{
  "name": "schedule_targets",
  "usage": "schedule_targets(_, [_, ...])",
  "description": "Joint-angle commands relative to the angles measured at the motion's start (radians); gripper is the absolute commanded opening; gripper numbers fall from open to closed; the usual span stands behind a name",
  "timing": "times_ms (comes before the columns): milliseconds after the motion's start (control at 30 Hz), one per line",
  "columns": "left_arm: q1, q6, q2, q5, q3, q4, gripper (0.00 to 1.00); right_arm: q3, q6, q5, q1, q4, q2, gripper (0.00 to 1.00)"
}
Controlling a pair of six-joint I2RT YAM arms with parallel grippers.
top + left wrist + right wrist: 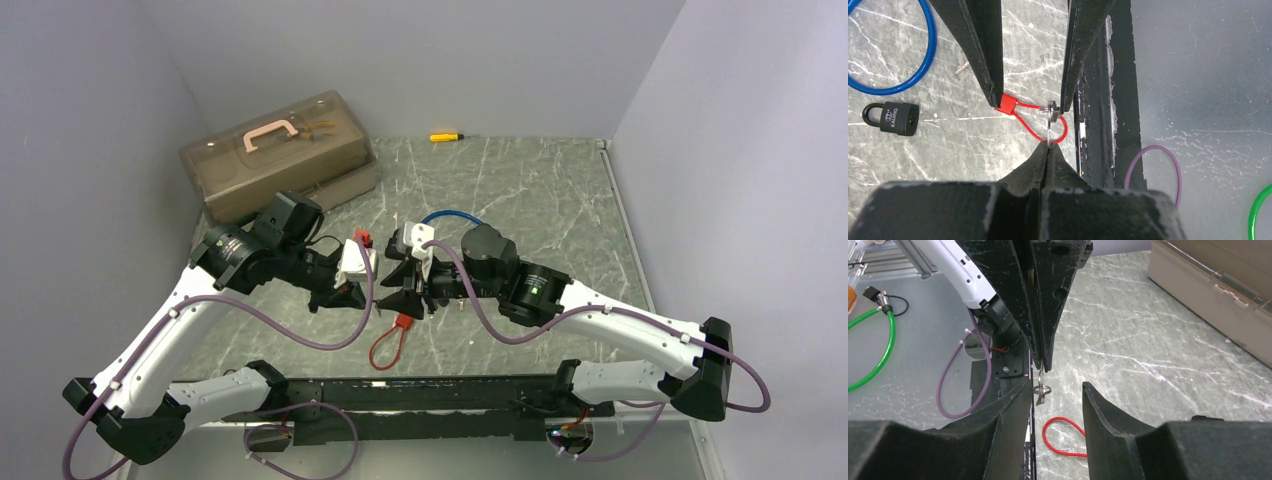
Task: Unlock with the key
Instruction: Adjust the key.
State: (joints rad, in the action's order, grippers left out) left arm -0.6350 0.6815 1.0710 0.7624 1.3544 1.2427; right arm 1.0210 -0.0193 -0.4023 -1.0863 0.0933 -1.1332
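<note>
My left gripper (1048,145) is shut on a thin metal key (1049,122), held edge-on above the table. The key with its small ring (1042,389) hangs from the left fingertips (1043,362) in the right wrist view. My right gripper (1056,384) is open, with one jaw on each side of the key and not touching it; its fingers (993,95) come in from the top of the left wrist view. A black padlock (893,118) lies on the table to one side. In the top view the two grippers, left (345,293) and right (408,295), meet tip to tip at mid-table.
A red cord loop (385,345) with a red tag (1008,105) lies on the table under the grippers. A blue cable loop (893,75) lies near the padlock. A brown toolbox (280,150) stands at the back left and a yellow screwdriver (445,136) lies at the back.
</note>
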Motion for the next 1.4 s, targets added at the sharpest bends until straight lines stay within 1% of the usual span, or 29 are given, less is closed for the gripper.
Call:
schedule_targets(0, [-0.005,-0.018,-0.011,0.019,0.011,-0.008,0.0,0.031,-0.009,-0.018,0.0,-0.075,-0.007,0.43])
schedule_targets(133, [-0.004,-0.022,-0.01,0.018,0.011,-0.009,0.0,0.042,-0.011,-0.038,0.0,-0.065,-0.026,0.36])
schedule_targets(233, [-0.004,-0.025,-0.009,0.016,0.01,-0.012,0.0,0.044,-0.009,-0.053,-0.001,-0.069,-0.037,0.29])
schedule_targets(267, [-0.004,-0.026,-0.009,0.017,0.008,-0.014,0.0,0.045,-0.01,-0.055,-0.002,-0.068,-0.04,0.25])
schedule_targets(333, [-0.004,-0.03,-0.009,0.02,0.008,-0.015,0.0,0.05,-0.018,-0.061,-0.001,-0.061,-0.048,0.1])
schedule_targets(400, [-0.004,-0.035,-0.011,0.021,0.01,-0.014,0.0,0.058,-0.023,-0.059,-0.003,-0.045,-0.057,0.0])
schedule_targets(600, [-0.004,-0.045,-0.016,0.013,0.018,-0.017,0.0,0.07,-0.039,-0.019,-0.003,0.041,-0.066,0.0])
schedule_targets(733, [-0.004,-0.059,-0.009,0.01,0.02,-0.03,0.0,0.025,-0.023,0.008,-0.002,0.028,-0.021,0.0])
schedule_targets(1000, [-0.004,-0.092,0.019,0.006,0.046,-0.05,0.0,-0.015,0.003,0.037,-0.001,0.031,0.035,0.0])
schedule_targets(1033, [-0.004,-0.097,0.022,0.005,0.05,-0.053,0.03,-0.017,0.004,0.039,-0.002,0.035,0.041,0.0])
schedule_targets(1067, [-0.004,-0.104,0.025,0.001,0.051,-0.057,0.1,-0.017,0.004,0.041,-0.001,0.037,0.045,0.0])
schedule_targets(1100, [-0.004,-0.111,0.028,-0.007,0.051,-0.062,0.25,-0.02,0.006,0.044,-0.002,0.038,0.052,0.0])
schedule_targets(1133, [-0.004,-0.113,0.032,-0.014,0.051,-0.066,0.35,-0.023,0.007,0.047,-0.001,0.041,0.058,0.0])
schedule_targets(1167, [-0.004,-0.119,0.035,-0.026,0.047,-0.07,0.49,-0.026,0.009,0.054,-0.001,0.042,0.064,0.0])
schedule_targets(1200, [-0.005,-0.124,0.035,-0.041,0.041,-0.082,0.57,-0.029,0.009,0.062,-0.001,0.053,0.072,0.0])
schedule_targets(1300, [-0.001,-0.136,0.037,-0.072,0.004,-0.124,0.73,-0.06,0.016,0.095,0.0,0.067,0.116,0.0])
schedule_targets(1367, [0.003,-0.158,0.059,-0.069,-0.026,-0.143,0.77,-0.098,0.031,0.129,0.0,0.069,0.159,0.0])
